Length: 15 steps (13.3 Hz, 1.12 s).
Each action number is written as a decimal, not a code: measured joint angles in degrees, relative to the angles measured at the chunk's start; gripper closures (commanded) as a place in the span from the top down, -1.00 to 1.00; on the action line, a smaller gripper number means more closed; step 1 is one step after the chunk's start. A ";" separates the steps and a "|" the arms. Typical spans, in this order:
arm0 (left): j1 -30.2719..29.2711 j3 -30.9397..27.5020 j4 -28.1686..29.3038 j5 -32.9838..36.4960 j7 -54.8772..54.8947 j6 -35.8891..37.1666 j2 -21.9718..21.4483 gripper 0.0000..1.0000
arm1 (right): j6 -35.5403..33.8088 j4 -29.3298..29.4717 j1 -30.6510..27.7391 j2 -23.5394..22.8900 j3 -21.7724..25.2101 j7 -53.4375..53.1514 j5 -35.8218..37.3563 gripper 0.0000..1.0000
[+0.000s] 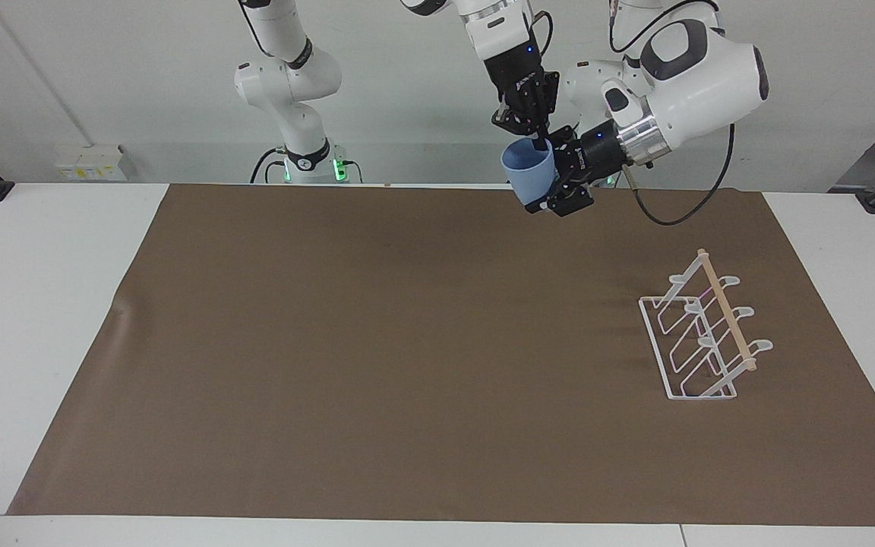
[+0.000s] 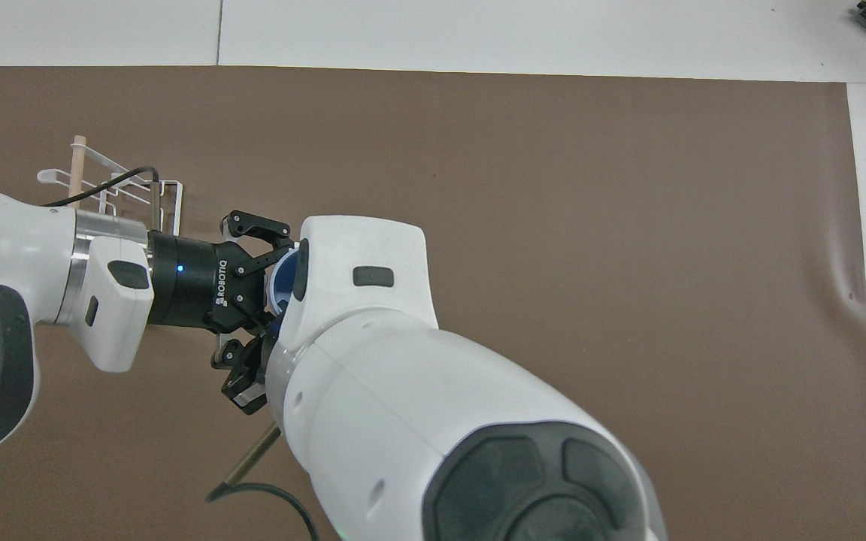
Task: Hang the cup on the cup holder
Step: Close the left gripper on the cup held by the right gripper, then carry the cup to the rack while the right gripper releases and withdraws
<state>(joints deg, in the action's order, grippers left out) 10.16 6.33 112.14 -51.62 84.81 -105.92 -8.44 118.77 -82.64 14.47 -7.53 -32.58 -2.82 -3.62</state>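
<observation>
The light-blue cup (image 1: 526, 173) hangs in the air over the brown mat's edge nearest the robots, its mouth tilted toward the right arm's end. My right gripper (image 1: 535, 142) comes down from above and is shut on the cup's rim, one finger inside. My left gripper (image 1: 553, 188) reaches in sideways, its fingers (image 2: 256, 225) spread on either side of the cup's base. In the overhead view only a sliver of the cup (image 2: 280, 276) shows beside the right arm. The white wire cup holder (image 1: 703, 334) stands bare on the mat at the left arm's end.
A brown mat (image 1: 377, 357) covers most of the white table (image 1: 35, 304). The left arm's cable (image 1: 680, 216) hangs over the mat's edge. In the overhead view the left arm covers part of the cup holder (image 2: 113, 188).
</observation>
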 measured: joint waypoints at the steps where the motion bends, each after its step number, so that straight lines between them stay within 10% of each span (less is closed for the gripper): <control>1: -0.01 -0.12 -0.02 0.00 0.00 0.07 -0.03 -1.00 | 0.57 0.00 -0.18 -0.12 0.07 0.00 0.00 -0.34; 8: -0.03 -0.22 -0.08 1.48 0.00 0.09 -0.15 -1.00 | 0.81 0.00 -0.42 -0.51 0.07 0.00 0.01 0.29; 15: -1.86 -0.73 0.12 13.68 -2.28 0.03 -0.15 -1.00 | 0.81 0.02 -1.77 -0.53 0.12 0.00 0.03 0.31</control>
<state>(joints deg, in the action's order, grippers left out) 8.30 5.60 112.26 -37.93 82.52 -105.89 -8.59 119.58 -82.62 12.69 -8.06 -32.46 -2.82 -3.58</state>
